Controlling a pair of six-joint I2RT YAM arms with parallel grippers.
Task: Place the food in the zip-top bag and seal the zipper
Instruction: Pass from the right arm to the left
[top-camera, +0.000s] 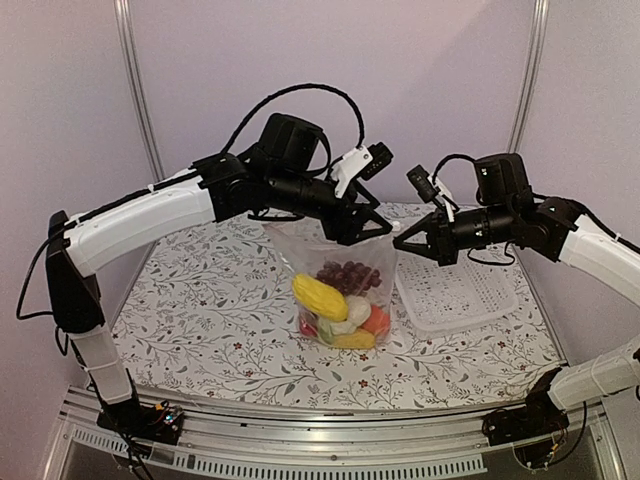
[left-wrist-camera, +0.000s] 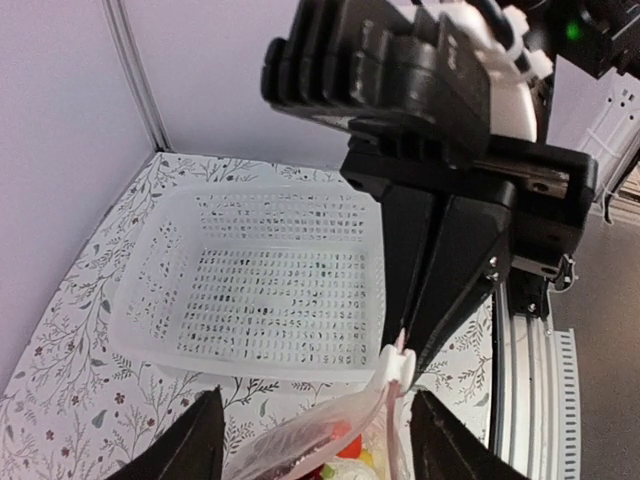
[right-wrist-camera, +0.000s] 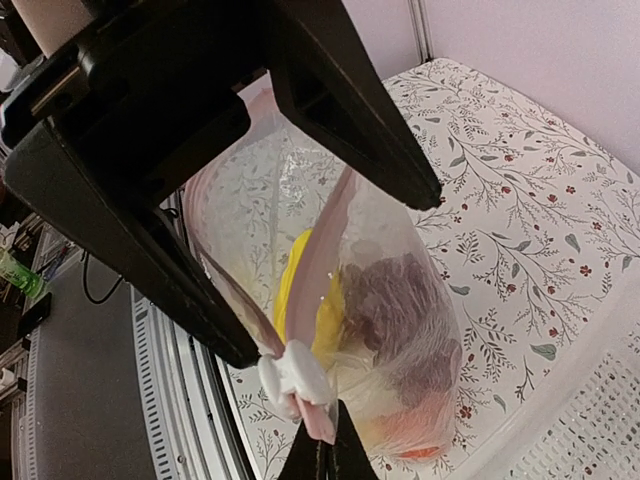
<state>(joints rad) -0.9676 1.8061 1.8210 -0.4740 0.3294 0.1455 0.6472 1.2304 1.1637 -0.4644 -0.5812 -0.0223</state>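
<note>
Zip-top bag (top-camera: 300, 250), clear, one: upright at the middle of the floral table (top-camera: 200, 310), just left of the white mesh basket (top-camera: 460, 295). Food (top-camera: 335, 305) lay inside at the bottom: yellow corn (top-camera: 320, 297), purple grapes (top-camera: 348, 274), cauliflower (top-camera: 355, 312) and orange fruit (top-camera: 377, 320). Right gripper (right-wrist-camera: 322, 455) was pinched together on the end of the pink zipper (right-wrist-camera: 330, 230), beside its white slider (right-wrist-camera: 295, 378). Left gripper (top-camera: 368, 232) had its fingers (left-wrist-camera: 200, 440) spread apart, straddling the bag's mouth.
</note>
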